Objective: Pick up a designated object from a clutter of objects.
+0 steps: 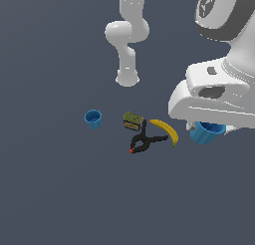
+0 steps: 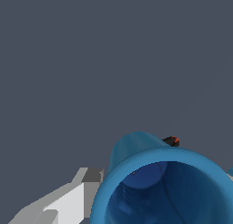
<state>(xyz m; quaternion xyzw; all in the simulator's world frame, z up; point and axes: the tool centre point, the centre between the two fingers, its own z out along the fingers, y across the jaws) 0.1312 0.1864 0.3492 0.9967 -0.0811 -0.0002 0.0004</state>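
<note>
A blue cup (image 1: 205, 133) hangs just under my white hand at the exterior view's right, looking raised off the floor. My gripper (image 1: 209, 126) is shut on it, its fingers mostly hidden by the hand. In the wrist view the cup (image 2: 159, 191) fills the frame's lower part, tilted with its mouth open to the camera. One grey-white finger (image 2: 68, 205) lies against its rim. The other blue cup (image 1: 93, 118) stands apart, upright, at the exterior view's left.
A small olive-green box (image 1: 133, 120), a black spring clamp (image 1: 144, 142) with red tips and a yellow banana (image 1: 167, 130) lie close together between the two cups. A red clamp tip (image 2: 171, 140) peeks out behind the held cup. The arm's base (image 1: 127, 77) stands behind them.
</note>
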